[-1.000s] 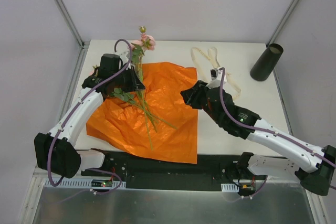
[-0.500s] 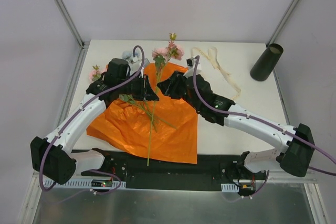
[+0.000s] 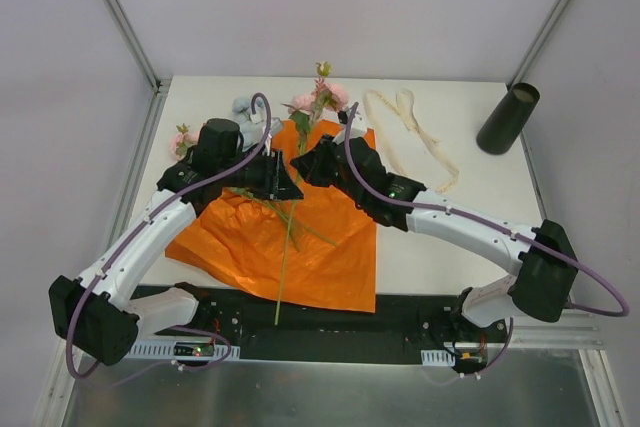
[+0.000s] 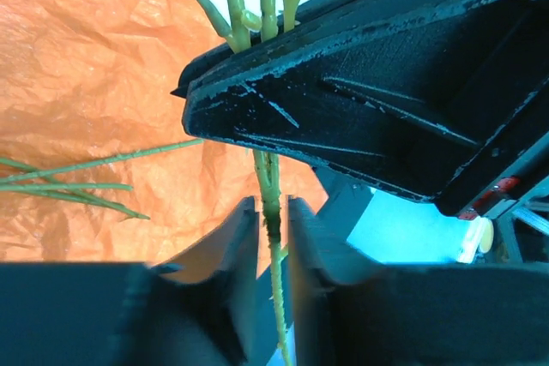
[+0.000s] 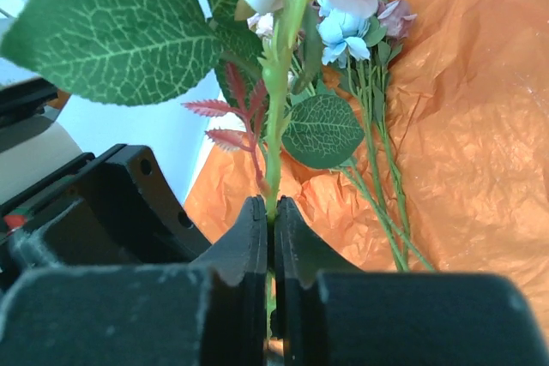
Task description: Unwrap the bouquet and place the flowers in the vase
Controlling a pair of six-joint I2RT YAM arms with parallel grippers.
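Flowers (image 3: 322,99), artificial pink, peach and pale blue blooms on long thin green stems, are in the middle of a hand-over. A second ago your right claw (image 5: 271,212) hung partly open over the right side of the crinkly bright orange paper (image 3: 335,257), a short way from them. Now it has swung in and is pinched tight on the raised pink-bloomed stem (image 3: 287,247), just beside the left claw (image 4: 272,216). The left claw sits narrow around the same stem, on the side away from the blooms. You cannot tell from its wrist view whether the pads press or hang slack.

You can take the unwrapping as done: the paper lies spread on the pale desk (image 3: 470,237), and the cream ribbon (image 3: 415,132) lies loose beyond it. The stem looks to be passing to the arm nearer the tall dark green-black matte vase (image 3: 508,119). That vase stands upright at the far right corner, well apart, with nothing showing in it.

Count two claws on one stem, one sheet of paper, one ribbon and one vase. A pale blue-grey bloom (image 3: 243,107) and a small pink bloom (image 3: 180,139) lie on the desk by the left arm. A few thin stems lie on the paper, too tangled to number.
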